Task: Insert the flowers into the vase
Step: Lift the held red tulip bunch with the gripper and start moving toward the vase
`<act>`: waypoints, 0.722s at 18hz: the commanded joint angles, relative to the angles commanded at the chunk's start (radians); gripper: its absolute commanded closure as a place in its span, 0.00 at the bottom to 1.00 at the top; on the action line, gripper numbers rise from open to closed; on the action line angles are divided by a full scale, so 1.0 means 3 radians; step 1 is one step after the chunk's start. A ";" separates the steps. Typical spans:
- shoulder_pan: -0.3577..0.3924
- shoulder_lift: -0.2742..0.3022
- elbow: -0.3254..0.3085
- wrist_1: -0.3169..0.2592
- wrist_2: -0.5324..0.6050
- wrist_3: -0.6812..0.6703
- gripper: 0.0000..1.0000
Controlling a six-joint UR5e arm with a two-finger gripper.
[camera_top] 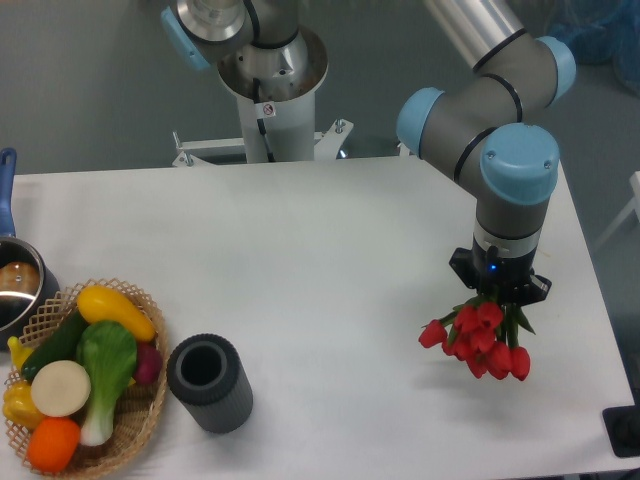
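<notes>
Woven wicker basket [140, 420] of toy vegetables and fruits [85, 375] at the table's [320, 230] front-left corner, partly cut by the frame. Just beside it to the right, touching or nearly so: dark grey ribbed vase [209, 384], upright, mouth open, close to the front edge. Behind the basket at the left edge, metal pot [15, 285] with blue handle, only partly visible.

Well apart, toward the front-right part of the table: red tulip flowers [478, 340], buds hanging downward and slightly toward the camera, green stems running up into the gripper [497, 296]. Fingers hidden behind the wrist body and the bunch; grip pinching the stems, judging by the bunch hanging clear with its shadow on the white surface beneath. Exact finger spread impossible to tell.

Grey UR5e arm [500, 120] with light blue joint caps reaching in from the upper right, wrist pointing straight down over the flowers. Arm base [270, 90] mounted beyond the table's far edge, centre-left. Wide bare stretch of white tabletop between flowers and vase.
</notes>
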 joint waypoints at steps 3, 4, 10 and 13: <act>0.0000 0.0005 0.0005 -0.0005 0.0005 0.0005 0.98; 0.0005 0.0005 0.0020 -0.0010 0.0005 0.0005 0.98; 0.0031 0.0010 0.0312 -0.0419 0.0005 0.0000 0.98; 0.0056 0.0025 0.0332 -0.0460 -0.0010 0.0005 1.00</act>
